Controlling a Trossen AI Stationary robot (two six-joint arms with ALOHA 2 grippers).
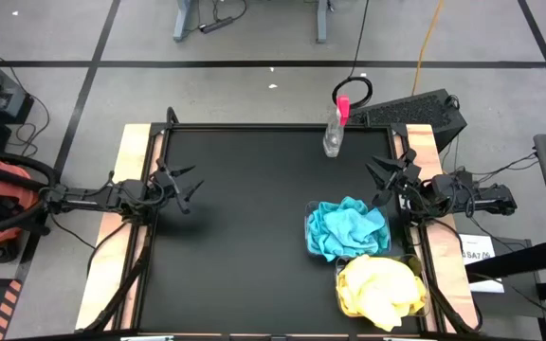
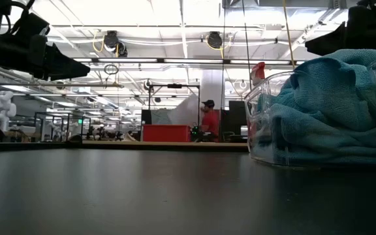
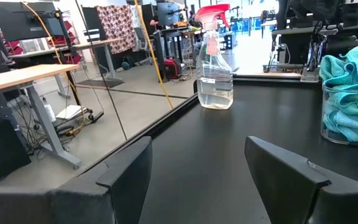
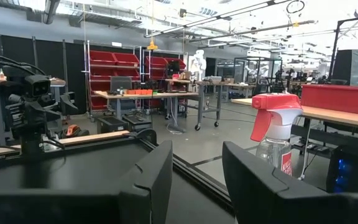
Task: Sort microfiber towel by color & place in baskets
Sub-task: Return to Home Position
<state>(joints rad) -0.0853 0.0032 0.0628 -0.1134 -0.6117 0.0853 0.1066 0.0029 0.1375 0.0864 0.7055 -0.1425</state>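
Left gripper: by the left edge of the table, fingers apart, holding nothing.
Right gripper: by the right edge, fingers apart, empty.
Far basket: right side, holds blue towels.
Near basket: just beside it, holds yellow towels.
Spray bottle: far edge, upright.

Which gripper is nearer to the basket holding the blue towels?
The right. The right gripper hovers close beside the basket of blue towels, at the right edge of the table. The left gripper hangs near the left edge, far away.
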